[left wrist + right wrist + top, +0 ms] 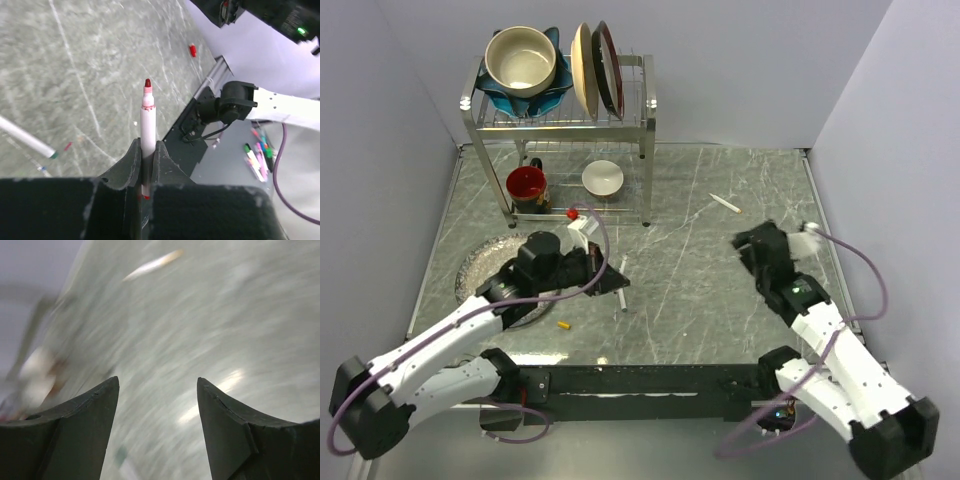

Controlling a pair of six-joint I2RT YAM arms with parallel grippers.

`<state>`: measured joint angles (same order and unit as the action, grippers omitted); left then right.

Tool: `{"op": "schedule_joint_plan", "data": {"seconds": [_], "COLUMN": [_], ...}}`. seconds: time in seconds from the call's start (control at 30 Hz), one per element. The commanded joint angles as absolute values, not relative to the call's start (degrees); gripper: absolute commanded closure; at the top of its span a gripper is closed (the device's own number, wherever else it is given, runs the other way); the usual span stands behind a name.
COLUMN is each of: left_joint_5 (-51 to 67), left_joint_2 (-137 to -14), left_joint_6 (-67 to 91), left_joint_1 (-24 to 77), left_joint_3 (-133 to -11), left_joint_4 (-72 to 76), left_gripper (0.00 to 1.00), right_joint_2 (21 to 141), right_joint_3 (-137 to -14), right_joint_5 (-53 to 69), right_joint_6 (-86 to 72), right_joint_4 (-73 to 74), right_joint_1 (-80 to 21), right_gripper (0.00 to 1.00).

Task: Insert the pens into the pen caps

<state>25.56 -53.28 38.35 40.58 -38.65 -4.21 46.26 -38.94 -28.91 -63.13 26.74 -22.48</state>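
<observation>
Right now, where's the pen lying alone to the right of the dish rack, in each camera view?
Top external: the loose pen lies on the grey marbled table, upper right of centre.
Left wrist: not in it.
Right wrist: probably the blurred pale streak at the top.
Shared landmark: the tabletop's grey marbling, which shows in all three views.

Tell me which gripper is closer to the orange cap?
Left. The left gripper is just beyond the orange cap; the right gripper is far off to its right.
</observation>
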Motion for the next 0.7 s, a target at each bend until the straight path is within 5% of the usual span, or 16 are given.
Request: {"op": "schedule_joint_plan", "data": {"seconds": [0.0, 0.23, 0.4, 0.67], "left_joint_5": [20.1, 16.5, 14.3, 11.6], "left_joint_2": [-48.7, -45.0, -44.6, -40.0], "left_joint_6": [34.7, 31.4, 29.5, 29.0], "left_joint_1": [40.5, 40.5, 40.5, 40.5], "left_joint_3": [-41.2, -40.0, -41.1, -39.3], "left_joint_4": [-10.5, -14.5, -18.8, -20.5], "left_gripper": [0.99, 0.99, 0.99, 0.99], "right_joint_2": [48.5, 54.7, 58.3, 65.3], "right_joint_3": [-36.6, -31.5, -35.0, -34.7], "right_joint_5": [-33.3, -27.6, -34.6, -34.0], "right_joint_6": [-62.0, -54.3, -62.4, -61.6], "right_joint_4": [39.2, 36.9, 43.7, 41.1], "right_joint_1": [-5.1, 15.8, 17.8, 21.4], "right_gripper": [0.27, 0.23, 0.13, 0.13]}}
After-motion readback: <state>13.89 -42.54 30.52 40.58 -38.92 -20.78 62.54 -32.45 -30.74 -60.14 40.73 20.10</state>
